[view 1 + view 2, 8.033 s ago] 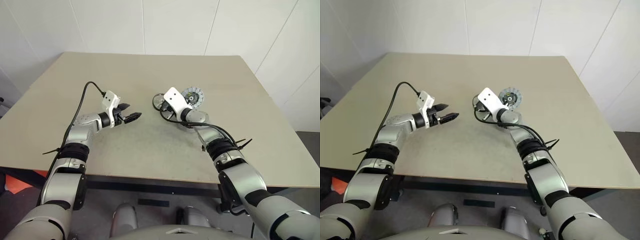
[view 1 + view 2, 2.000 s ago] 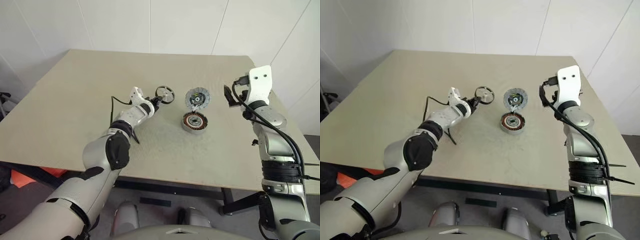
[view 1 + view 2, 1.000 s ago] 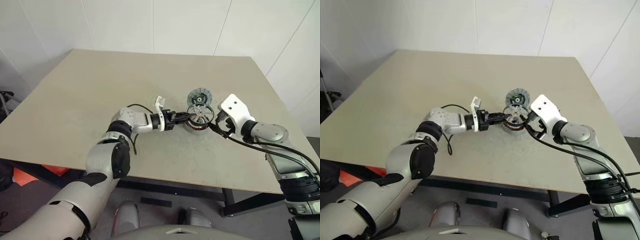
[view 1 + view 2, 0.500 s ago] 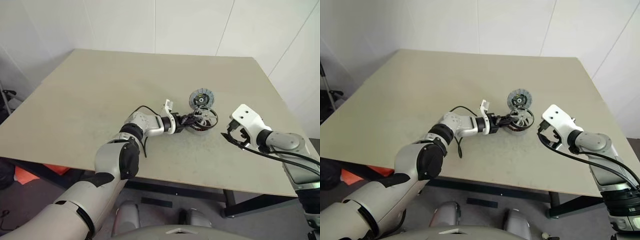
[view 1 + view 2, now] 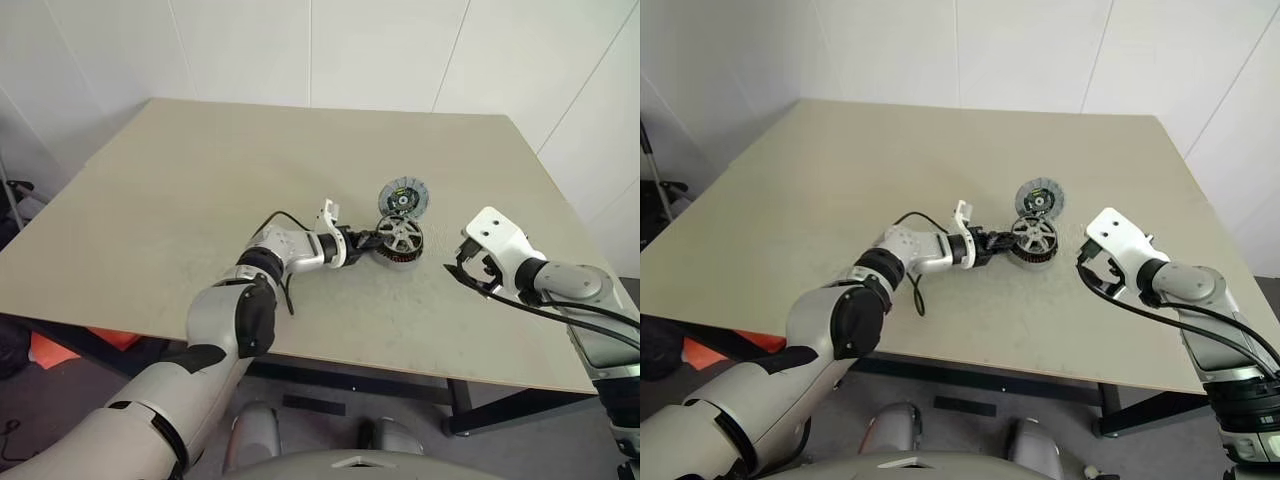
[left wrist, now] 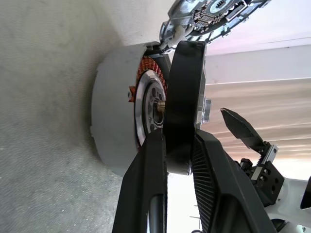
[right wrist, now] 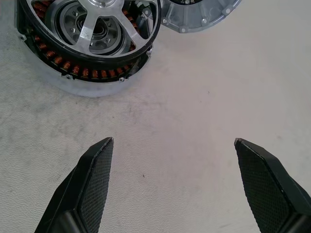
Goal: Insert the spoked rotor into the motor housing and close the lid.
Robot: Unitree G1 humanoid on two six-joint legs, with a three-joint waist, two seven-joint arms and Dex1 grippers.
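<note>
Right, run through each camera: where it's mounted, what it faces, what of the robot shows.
Left eye, right eye: head-mounted, looking down over the table; both arms show.
Left wrist: looks along the left pincer, shut on the spoked rotor against the motor housing.
Right wrist: looks down between the open right pincer fingers at the table.
Shared: rotor, housing and the lid appear in all.

Beige table (image 5: 180, 190), white panelled wall (image 5: 380, 50)
</note>
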